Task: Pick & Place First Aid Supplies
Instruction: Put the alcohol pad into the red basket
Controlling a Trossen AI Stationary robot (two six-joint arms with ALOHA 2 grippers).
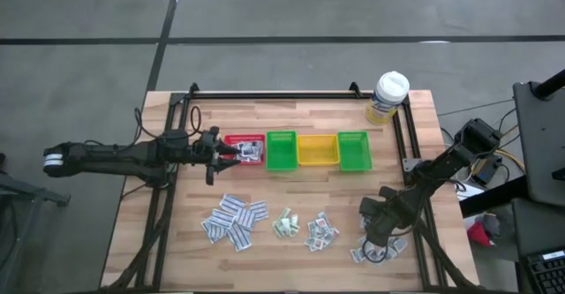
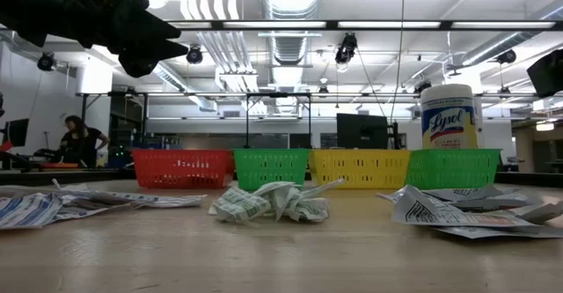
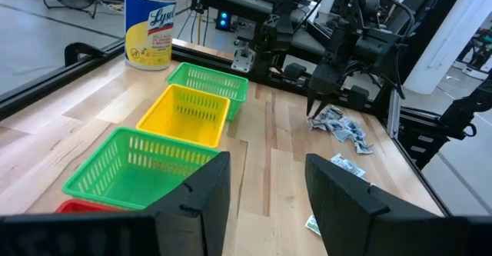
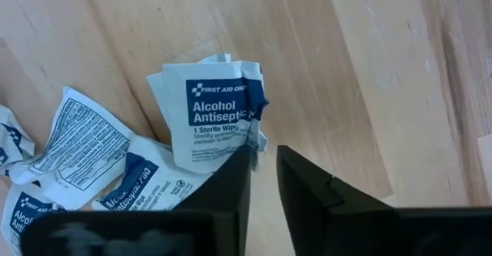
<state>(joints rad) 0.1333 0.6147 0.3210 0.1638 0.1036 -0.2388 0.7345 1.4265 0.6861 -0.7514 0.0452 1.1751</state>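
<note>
Taking the red bin (image 1: 244,150) as landmark and working left to right: the left gripper (image 1: 231,155) hung just over the red bin's left side, fingers apart and holding nothing. Directly right of the red bin stood a green bin (image 1: 282,151), a yellow bin (image 1: 317,150) and a second green bin (image 1: 353,150) in one row, with a wipes bottle (image 1: 387,97) beyond the far end. The first aid packets (image 1: 235,221) lay in loose piles on the table (image 1: 291,117) on the near side of the red bin, spreading rightward. Farthest right of the red bin, the right gripper (image 4: 263,164) was down at the last pile, fingers parted by a narrow gap, one corner of an alcohol wipe packet (image 4: 216,110) at the tips; whether it was truly pinched could not be told. Judgement: a good pick needs the tips lowered flat onto that packet's free edge and closed on one layer only, because neighbouring packets overlap it and could lift along.
</note>
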